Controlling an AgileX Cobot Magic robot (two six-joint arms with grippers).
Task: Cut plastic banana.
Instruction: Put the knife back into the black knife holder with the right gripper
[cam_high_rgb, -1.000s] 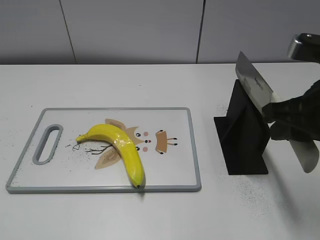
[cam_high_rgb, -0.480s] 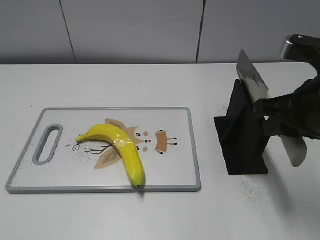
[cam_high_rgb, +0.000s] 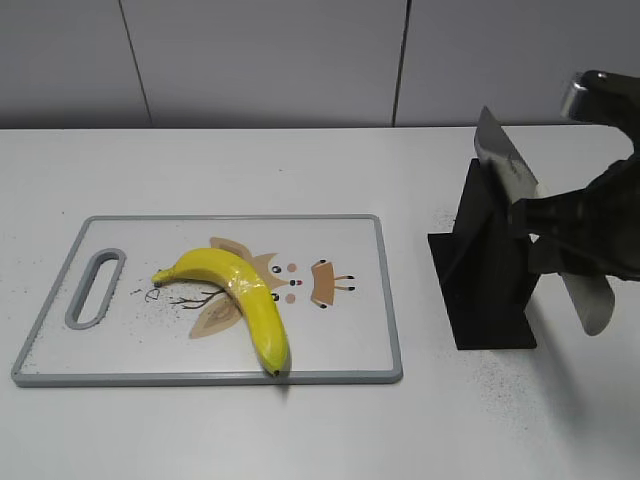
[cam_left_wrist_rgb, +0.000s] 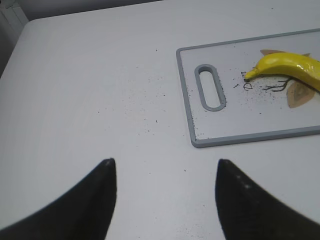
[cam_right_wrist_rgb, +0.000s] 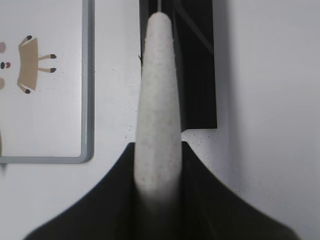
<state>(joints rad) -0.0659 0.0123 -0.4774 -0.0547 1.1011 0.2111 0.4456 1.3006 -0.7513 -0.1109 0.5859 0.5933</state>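
The plastic banana (cam_high_rgb: 245, 295) lies curved on the white cutting board (cam_high_rgb: 150, 345), stem tip to the left and dark end at the front edge. It also shows in the left wrist view (cam_left_wrist_rgb: 290, 67). My right gripper (cam_high_rgb: 555, 235) is shut on the pale speckled handle of a knife (cam_right_wrist_rgb: 157, 95). The knife blade (cam_high_rgb: 505, 160) points up and back over the black knife stand (cam_high_rgb: 490, 290). My left gripper (cam_left_wrist_rgb: 165, 162) is open and empty over bare table, left of the board (cam_left_wrist_rgb: 235, 120). It is out of the exterior view.
The board has a grey rim and a handle slot (cam_high_rgb: 95, 290) at its left end. The black stand (cam_right_wrist_rgb: 197, 75) sits on the table just right of the board. Dark specks dot the white table. A grey wall runs behind.
My right gripper has turned the knife so the blade looks narrower, and the handle has shifted a little left. The banana and board have not moved.
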